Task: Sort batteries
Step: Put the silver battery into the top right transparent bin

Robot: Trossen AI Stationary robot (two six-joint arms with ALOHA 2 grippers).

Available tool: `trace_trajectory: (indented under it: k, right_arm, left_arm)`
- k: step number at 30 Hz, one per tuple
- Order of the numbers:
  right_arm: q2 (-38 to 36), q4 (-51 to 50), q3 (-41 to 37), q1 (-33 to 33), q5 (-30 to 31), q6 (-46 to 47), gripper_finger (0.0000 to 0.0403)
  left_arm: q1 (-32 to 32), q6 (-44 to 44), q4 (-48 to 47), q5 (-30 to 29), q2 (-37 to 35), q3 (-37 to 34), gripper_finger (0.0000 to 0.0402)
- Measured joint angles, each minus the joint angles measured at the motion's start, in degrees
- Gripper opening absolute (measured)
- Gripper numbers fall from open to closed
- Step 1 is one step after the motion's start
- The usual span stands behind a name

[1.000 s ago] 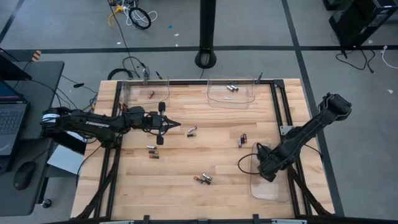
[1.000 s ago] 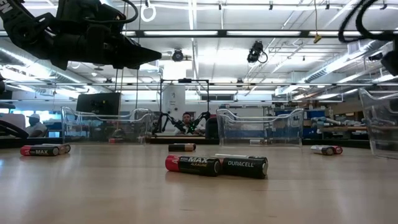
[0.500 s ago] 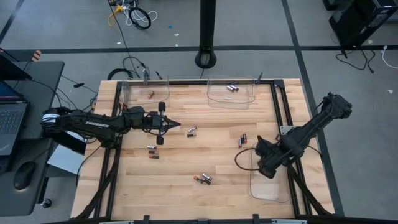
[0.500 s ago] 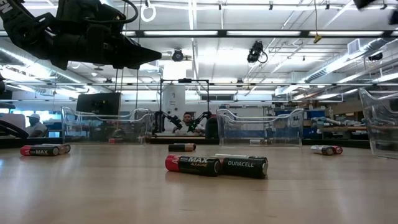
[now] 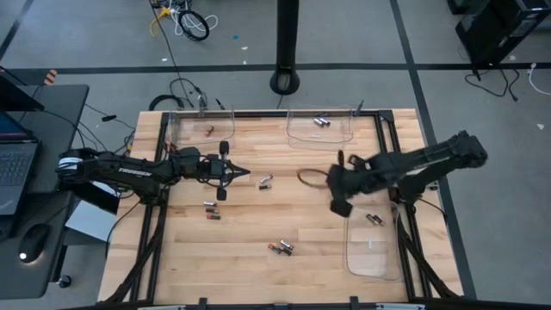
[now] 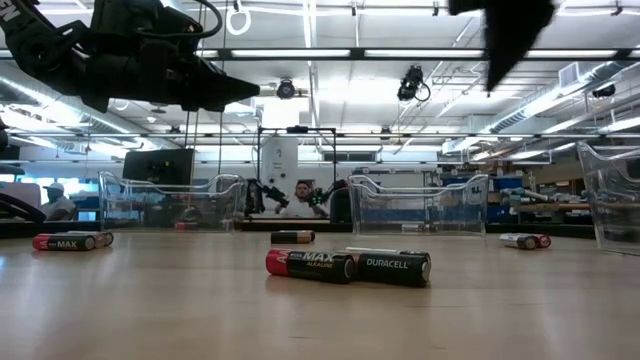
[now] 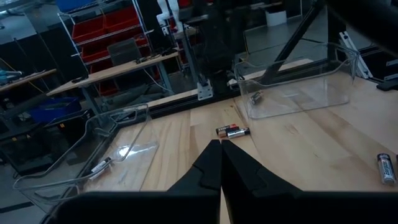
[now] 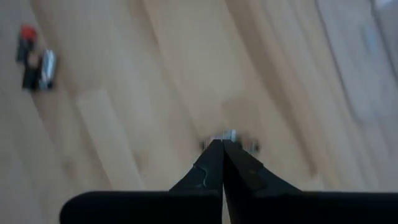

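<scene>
Right gripper (image 5: 331, 181) swung inward off tray (image 5: 370, 257), left gripper (image 5: 246, 174) unmoved

Setting: a robotics lab or workshop. Pale wooden table top (image 5: 258, 224) on a black metal frame, standing on a grey floor marked with dark lines. Loose cables (image 5: 185, 19) lie on the floor behind it. Open laptop (image 5: 15, 159) and black mouse (image 5: 32, 244) on a dark side desk at the left. Across the table: long ceiling strip lights (image 6: 310, 53), red storage bins on metal shelving (image 7: 102, 28), and a seated person (image 6: 298, 197) at another robot rig.
</scene>
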Motion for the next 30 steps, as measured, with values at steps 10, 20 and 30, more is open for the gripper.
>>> trace_trajectory:
  k: [10, 20, 30]
  right_arm:
    - [9.45, 14.41, 0.0, -10.63, -5.35, -23.18, 0.0016]
    - [16.51, 16.63, -0.32, -13.13, -5.02, -32.8, 0.0009]
    - [11.74, 26.06, -9.27, -14.93, -5.21, -34.78, 0.0007]
  left_arm:
    - [0.0, -2.42, -2.85, 1.29, -0.09, 1.02, 0.001]
    - [-2.15, -1.28, -41.45, 1.09, -0.55, 15.75, 0.001]
    - [-8.41, -7.73, -78.56, -7.39, -0.24, 26.54, 0.001]
